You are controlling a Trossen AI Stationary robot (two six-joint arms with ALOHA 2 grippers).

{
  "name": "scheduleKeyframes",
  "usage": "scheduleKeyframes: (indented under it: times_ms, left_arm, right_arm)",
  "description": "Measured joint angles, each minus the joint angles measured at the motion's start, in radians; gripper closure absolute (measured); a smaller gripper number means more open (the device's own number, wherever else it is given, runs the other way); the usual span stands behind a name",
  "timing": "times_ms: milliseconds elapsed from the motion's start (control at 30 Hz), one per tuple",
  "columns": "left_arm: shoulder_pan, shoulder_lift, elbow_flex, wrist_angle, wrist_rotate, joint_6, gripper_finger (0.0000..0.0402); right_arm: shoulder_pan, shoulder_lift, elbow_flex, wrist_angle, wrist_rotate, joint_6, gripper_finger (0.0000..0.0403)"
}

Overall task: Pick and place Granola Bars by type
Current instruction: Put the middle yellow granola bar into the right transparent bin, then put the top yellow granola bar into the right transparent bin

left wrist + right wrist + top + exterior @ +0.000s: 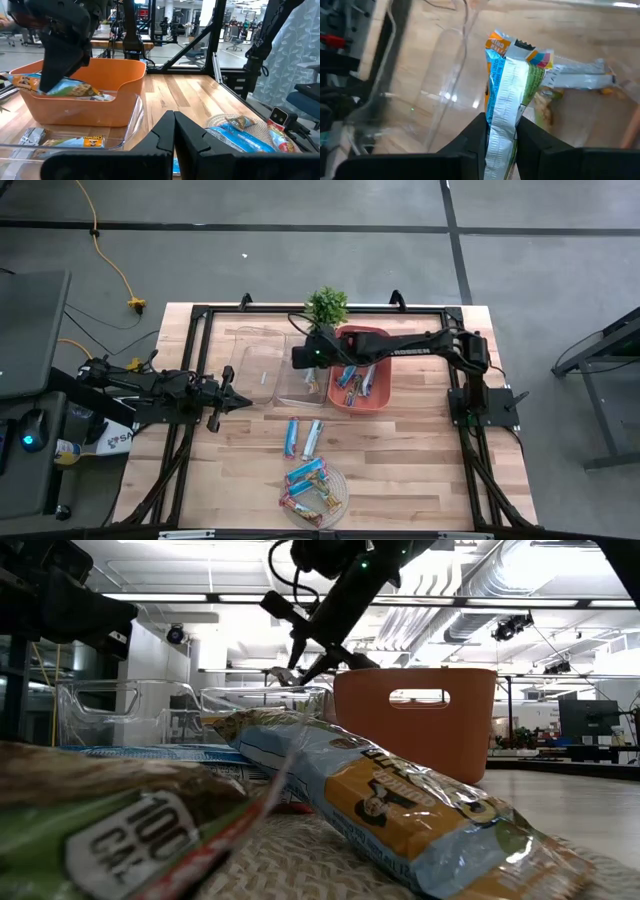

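While the right gripper [501,131] has a bar pinched by its end, the trick for this step, I'd say, is getting the bar fully over the right container before letting go, not half on a rim. It looks like a drop-off is in hand, and there are two candidates side by side: the clear bin [302,370] and the orange bin [384,402], which sit touching or nearly so. In the high view the gripper hangs over the clear bin, so a drift toward the orange one changes where the bar lands. I can't tell which bin it's meant for.

Going near to far in the low view: the woven mat [341,483] at the front edge has a pile of granola bars [310,488] on it, blue and brown-gold wrappers. Past that, two bars [303,437] lie flat on the wood. Then come the bins, with more bars already in the orange one and a silver bar [580,76] in the clear one.

The right fingers are closed down narrow on the held bar [512,80], a blue and orange wrapper sticking out past the tips, clear of everything below. Left gripper [232,403] is fully shut, holding nothing, parked in the air near the left side of the table.
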State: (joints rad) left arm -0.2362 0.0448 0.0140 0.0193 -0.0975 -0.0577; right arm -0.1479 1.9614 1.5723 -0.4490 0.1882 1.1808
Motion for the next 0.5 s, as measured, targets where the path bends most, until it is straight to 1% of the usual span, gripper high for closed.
scheduleKeyframes:
  times_ms: [167,500]
  left_arm:
    - [0.0,0.0,0.0,0.0,0.0,0.0,0.04]
    - [0.0,0.0,0.0,0.0,0.0,0.0,0.04]
  right_arm:
    - [0.015,-0.001,0.0,-0.092,0.015,0.024,0.0328]
    - [0.018,-0.001,0.0,-0.108,-0.004,0.001,0.0279]
